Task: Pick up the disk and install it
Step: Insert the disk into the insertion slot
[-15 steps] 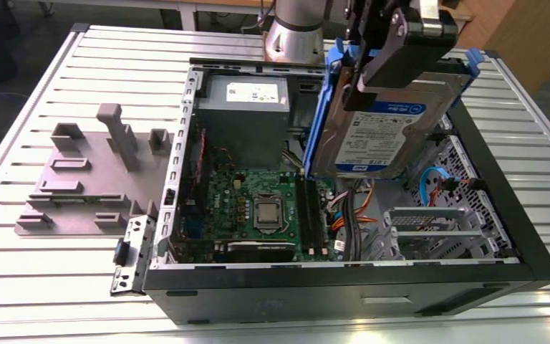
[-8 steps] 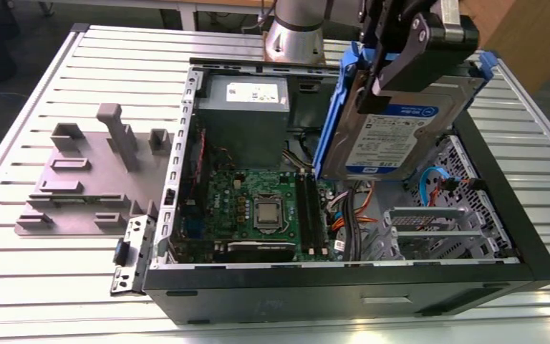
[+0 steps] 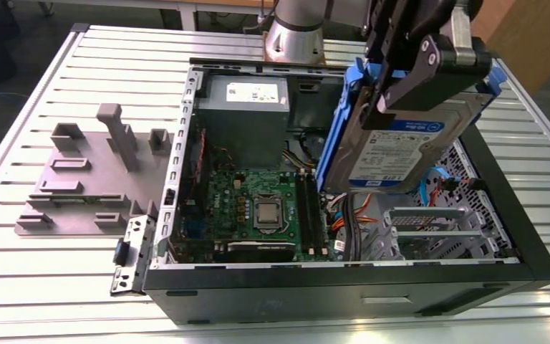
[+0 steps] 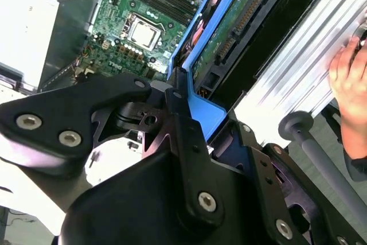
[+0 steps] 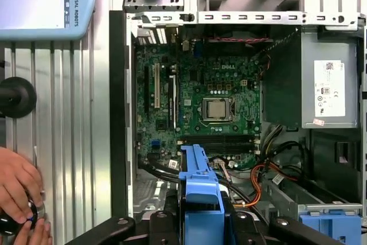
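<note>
The disk point(image 3: 404, 147), a silver drive with a white-and-blue label in a blue carrier frame, hangs tilted above the open computer case point(image 3: 351, 290), over its side on the exterior view's right. My gripper point(image 3: 401, 89) is shut on the disk's upper end, its black fingers point(image 3: 418, 72) clamped across the carrier. In the second wrist view the blue carrier point(image 4: 200, 107) and the drive's green circuit side point(image 4: 223, 32) run away from the fingers point(image 4: 175, 110). In the first wrist view the carrier's blue edge point(image 5: 199, 190) sticks out between the jaws, above the case interior.
Inside the case lie a green motherboard point(image 3: 256, 208), a grey power supply box point(image 3: 244, 107) and a metal drive cage point(image 3: 428, 229) with orange cables. A grey fixture plate point(image 3: 84, 179) stands on the slatted table. A person's hand point(image 5: 17, 190) rests beside the case.
</note>
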{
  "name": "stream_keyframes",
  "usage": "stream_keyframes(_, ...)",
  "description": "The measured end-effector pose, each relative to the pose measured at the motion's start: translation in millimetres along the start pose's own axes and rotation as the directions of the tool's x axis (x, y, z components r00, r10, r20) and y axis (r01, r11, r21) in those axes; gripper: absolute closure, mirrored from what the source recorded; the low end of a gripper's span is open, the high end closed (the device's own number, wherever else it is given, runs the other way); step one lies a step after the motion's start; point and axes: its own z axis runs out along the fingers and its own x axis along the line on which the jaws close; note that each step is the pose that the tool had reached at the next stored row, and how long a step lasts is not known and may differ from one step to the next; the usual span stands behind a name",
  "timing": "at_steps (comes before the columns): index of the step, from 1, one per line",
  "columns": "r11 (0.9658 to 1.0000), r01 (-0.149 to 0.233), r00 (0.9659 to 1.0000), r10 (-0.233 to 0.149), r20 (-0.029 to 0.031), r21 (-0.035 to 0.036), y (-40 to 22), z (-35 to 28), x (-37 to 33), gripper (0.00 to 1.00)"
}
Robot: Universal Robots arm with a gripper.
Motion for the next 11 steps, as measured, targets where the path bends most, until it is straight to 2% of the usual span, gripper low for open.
stream_keyframes(4, 1.0, -0.001, 1.0, 0.001, -0.0001, 0.0, -5.5, 0.8, 0.6, 0.64)
stream_keyframes(11, 1.0, -0.001, 1.0, 0.001, -0.0001, -0.0001, -19.8, 3.3, 1.4, 0.64)
